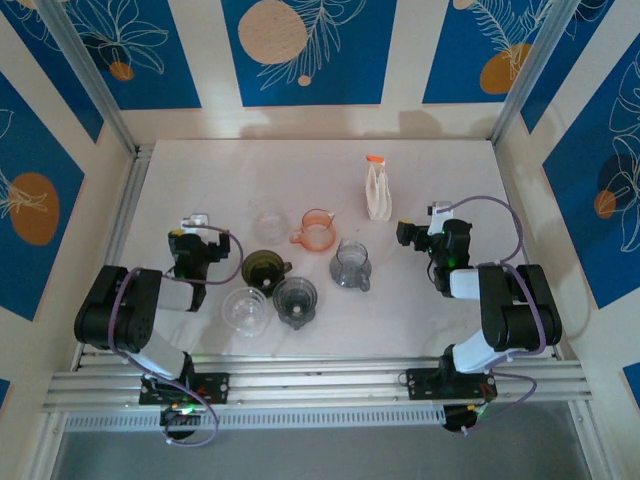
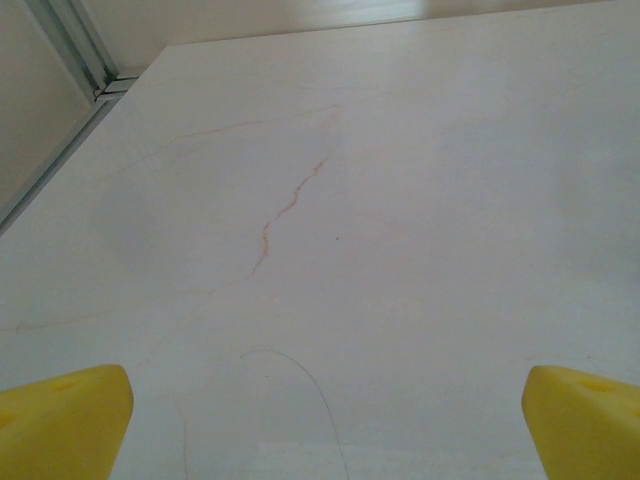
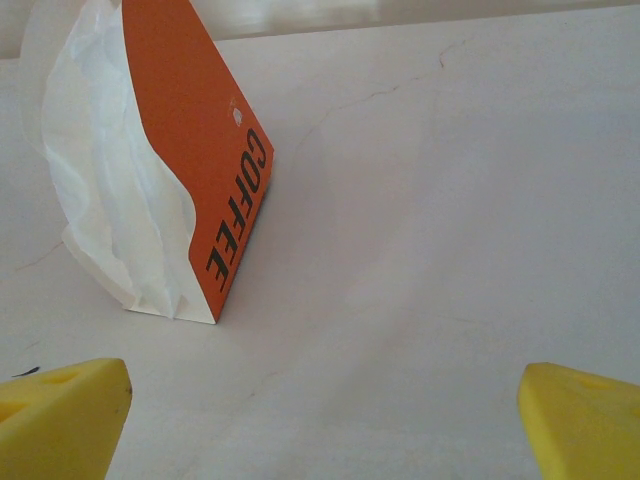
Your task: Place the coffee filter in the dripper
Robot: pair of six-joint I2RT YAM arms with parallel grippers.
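One coffee filter pack (image 3: pixel 150 180) stands upright, long axis roughly vertical.

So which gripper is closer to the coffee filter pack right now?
Right. The right gripper sits just right of the coffee filter pack, slightly nearer the arm bases; the left gripper is far off to its left.

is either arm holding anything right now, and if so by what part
Nothing is held. The left pincer is open over bare table; the right pincer is open, short of the coffee filter pack.
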